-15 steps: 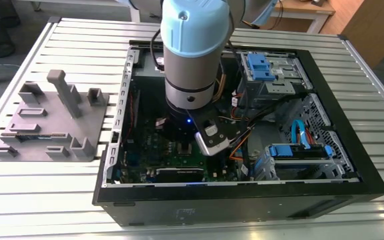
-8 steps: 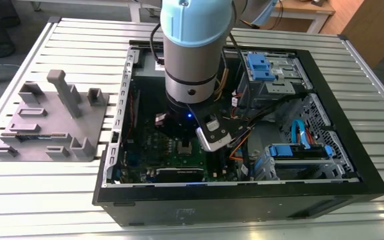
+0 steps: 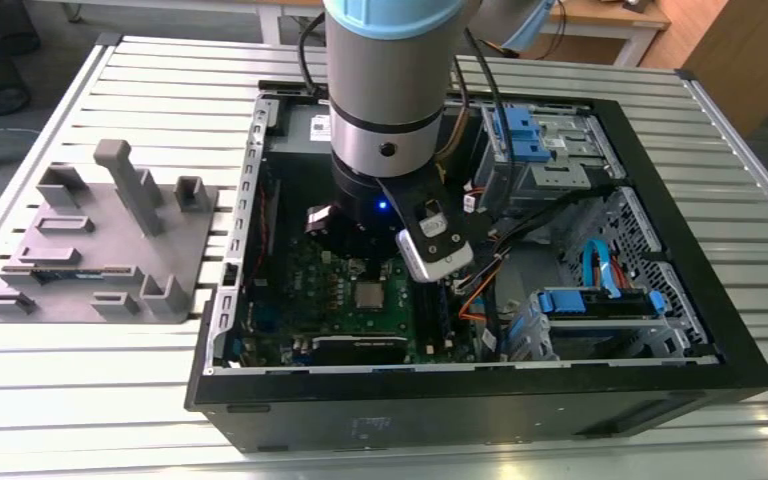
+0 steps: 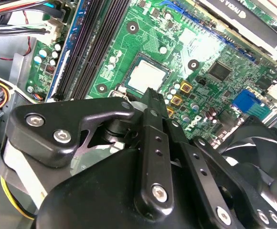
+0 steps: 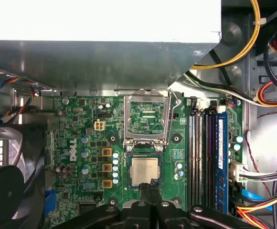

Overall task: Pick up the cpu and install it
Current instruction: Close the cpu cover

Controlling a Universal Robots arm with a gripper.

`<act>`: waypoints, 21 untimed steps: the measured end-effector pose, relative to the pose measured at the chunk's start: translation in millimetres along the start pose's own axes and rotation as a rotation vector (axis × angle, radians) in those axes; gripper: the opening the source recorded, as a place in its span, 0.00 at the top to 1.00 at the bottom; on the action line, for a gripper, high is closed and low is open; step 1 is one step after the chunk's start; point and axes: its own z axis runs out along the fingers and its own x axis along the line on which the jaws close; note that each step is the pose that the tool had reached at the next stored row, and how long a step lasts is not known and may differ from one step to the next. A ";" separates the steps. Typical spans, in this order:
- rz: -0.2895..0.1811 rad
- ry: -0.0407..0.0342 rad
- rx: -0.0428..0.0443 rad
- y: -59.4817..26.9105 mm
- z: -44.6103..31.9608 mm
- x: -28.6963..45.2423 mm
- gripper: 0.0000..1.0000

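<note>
Exterior view: your arm (image 3: 384, 90) reaches down into the open computer case (image 3: 704, 345). The cpu (image 3: 371, 294) lies flat on the green motherboard (image 3: 317, 285), under the wrist.

Second wrist view: your gripper (image 4: 150, 95) has its fingers together with nothing between them. The tip hangs at the cpu's (image 4: 145, 78) edge; touching or just above, you cannot tell.

First wrist view: the cpu (image 5: 144, 171) sits in its socket just beside the socket frame (image 5: 147, 117), which is hinged open. Your gripper (image 5: 149, 188) is over the cpu. The cpu is square, so there is no long axis to match. There is white lettering near the frame, left unread.
</note>
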 end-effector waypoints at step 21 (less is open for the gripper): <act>-0.003 0.0001 0.0000 18.9 6.0 -18.7 0.89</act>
